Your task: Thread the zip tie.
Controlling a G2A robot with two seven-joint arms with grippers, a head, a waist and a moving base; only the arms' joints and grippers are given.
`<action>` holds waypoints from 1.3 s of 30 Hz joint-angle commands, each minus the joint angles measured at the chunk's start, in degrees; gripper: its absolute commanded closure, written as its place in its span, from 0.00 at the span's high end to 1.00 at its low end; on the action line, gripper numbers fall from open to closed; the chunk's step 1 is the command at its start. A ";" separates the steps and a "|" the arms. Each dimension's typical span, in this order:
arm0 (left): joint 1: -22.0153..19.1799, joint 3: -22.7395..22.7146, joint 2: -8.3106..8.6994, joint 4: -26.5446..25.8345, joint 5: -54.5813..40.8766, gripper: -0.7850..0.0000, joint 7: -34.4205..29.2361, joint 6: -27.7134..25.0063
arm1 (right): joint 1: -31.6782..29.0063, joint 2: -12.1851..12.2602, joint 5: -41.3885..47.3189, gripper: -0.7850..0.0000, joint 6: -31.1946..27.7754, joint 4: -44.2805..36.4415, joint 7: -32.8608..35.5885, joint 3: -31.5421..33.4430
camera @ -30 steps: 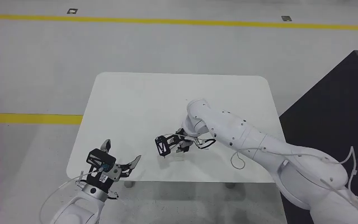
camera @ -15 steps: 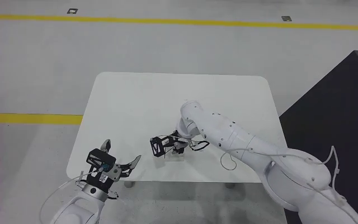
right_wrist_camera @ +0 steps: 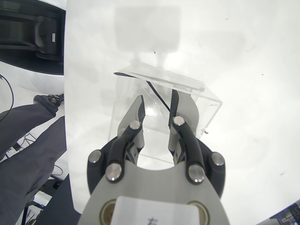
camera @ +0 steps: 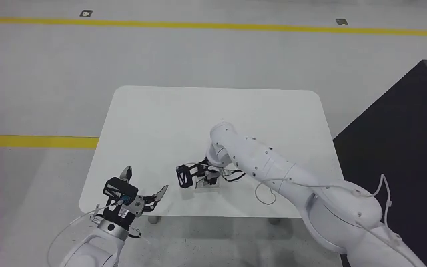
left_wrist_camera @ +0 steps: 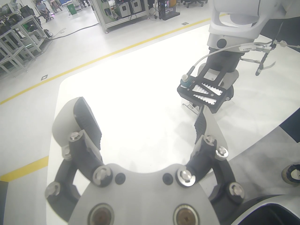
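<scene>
Cable tag (left_wrist_camera: 248, 47) and tiny label (right_wrist_camera: 52, 39): print unreadable.

White rounded table (camera: 167, 113) on a pale grey floor (camera: 53, 80), crossed by yellow painted stripes (camera: 200, 25). Thin black plastic zip tie (right_wrist_camera: 157, 95) shows against the clear see-through box (right_wrist_camera: 207, 114). Right gripper (right_wrist_camera: 157, 94): black ribbed pads (right_wrist_camera: 174, 104), silver backs, black links.

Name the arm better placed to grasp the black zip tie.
Right: the right gripper, open, straddles the thin black zip tie on the clear plastic box. The left gripper hangs open at the white table's edge.
</scene>
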 commanded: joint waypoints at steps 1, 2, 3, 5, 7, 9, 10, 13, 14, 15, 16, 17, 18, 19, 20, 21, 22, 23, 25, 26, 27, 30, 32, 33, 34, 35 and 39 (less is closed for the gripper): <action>0.00 0.00 0.00 0.00 0.00 1.00 -0.02 0.00 | -0.04 -0.40 -0.37 0.29 0.00 0.65 0.00 0.00; 0.00 0.00 0.00 0.00 0.00 1.00 -0.02 0.00 | -0.05 -0.62 -0.51 0.29 0.00 0.99 0.00 0.00; 0.00 0.00 0.00 0.00 0.00 1.00 -0.02 0.00 | -0.01 -0.84 -0.58 0.28 0.00 1.29 0.00 0.00; 0.00 0.00 0.00 0.00 0.00 1.00 -0.02 0.00 | 0.14 -1.25 -0.76 0.25 0.00 1.94 0.00 0.00; 0.00 0.00 0.00 0.00 0.00 1.00 -0.02 0.00 | 0.04 -1.61 -0.82 0.20 0.00 2.53 0.00 0.00; 0.00 0.00 0.00 0.00 0.00 1.00 -0.02 0.00 | 0.22 -1.95 -0.93 0.00 0.00 2.96 0.00 0.00; 0.00 0.00 0.00 0.00 0.00 1.00 -0.02 0.00 | 0.09 -2.11 -0.86 0.00 0.00 3.08 0.00 0.00; 0.00 0.00 0.00 0.00 0.00 1.00 -0.02 0.00 | 0.09 -2.49 -0.88 0.00 0.00 3.53 0.00 0.00; 0.00 0.00 0.00 0.00 0.00 1.00 -0.02 0.00 | 0.10 -2.61 -0.89 0.00 0.00 3.61 0.00 0.00; 0.00 0.00 0.00 0.00 0.00 1.00 -0.02 0.00 | 0.09 -2.70 -0.84 0.00 0.00 3.71 0.00 0.00; 0.00 0.00 0.00 0.00 0.00 1.00 -0.02 0.00 | 0.10 -2.80 -0.88 0.00 0.00 3.72 0.00 0.00; 0.00 0.00 0.00 0.00 0.00 1.00 -0.02 0.00 | -0.03 -2.88 -0.85 0.00 0.00 3.72 0.00 0.00; 0.00 0.00 0.00 0.00 0.00 1.00 -0.02 0.00 | 0.05 -2.93 -0.88 0.00 0.00 3.67 0.00 0.00; 0.00 0.00 0.00 0.00 0.00 1.00 -0.02 0.00 | 0.11 -2.95 -0.83 0.00 0.00 3.59 0.00 0.00; 0.00 0.00 0.00 0.00 0.00 1.00 -0.02 0.00 | 0.19 -2.97 -0.74 0.00 0.00 3.23 0.00 0.00; 0.00 0.00 0.00 0.00 0.00 1.00 -0.02 0.00 | 0.09 -2.93 -0.46 0.00 0.00 2.77 0.00 0.00; 0.00 0.00 0.00 0.00 0.00 1.00 -0.02 0.00 | 0.01 -2.83 -0.29 0.00 0.00 2.50 0.00 0.00; 0.00 0.00 0.00 0.00 0.00 1.00 -0.02 0.00 | -0.06 -2.67 -0.07 0.00 0.00 2.06 0.00 0.00; 0.00 0.00 0.00 0.00 0.00 1.00 -0.02 0.00 | -0.26 -2.15 0.53 0.00 0.00 0.91 0.00 0.00; 0.00 0.00 0.00 0.00 0.00 1.00 -0.02 0.00 | -0.26 -1.76 1.14 0.00 0.00 0.27 0.00 0.00; 0.00 0.00 0.00 0.00 0.00 1.00 -0.02 0.00 | -0.36 -1.31 1.73 0.00 0.00 -0.48 0.01 0.00; 0.00 0.00 0.00 0.00 0.00 1.00 -0.02 0.00 | -0.26 0.59 2.91 0.00 0.00 -3.10 0.01 0.00; 0.00 0.00 0.00 0.00 0.00 1.00 -0.02 0.00 | 0.29 2.30 3.45 0.00 0.00 -5.39 0.01 0.00; 0.00 0.00 0.00 0.00 0.00 1.00 -0.02 0.00 | 0.67 3.24 3.88 0.00 0.00 -6.67 0.01 0.00; 0.00 0.00 0.00 0.00 0.00 1.00 -0.02 0.00 | 1.03 4.24 4.27 0.00 0.00 -8.11 0.01 0.00; 0.00 0.00 0.00 0.00 0.00 1.00 -0.02 0.00 | 1.47 4.92 4.68 0.00 0.00 -9.21 0.01 0.00; 0.00 0.00 0.00 0.00 0.00 1.00 -0.02 0.00 | 4.37 9.11 5.35 0.00 0.00 -15.74 0.00 0.00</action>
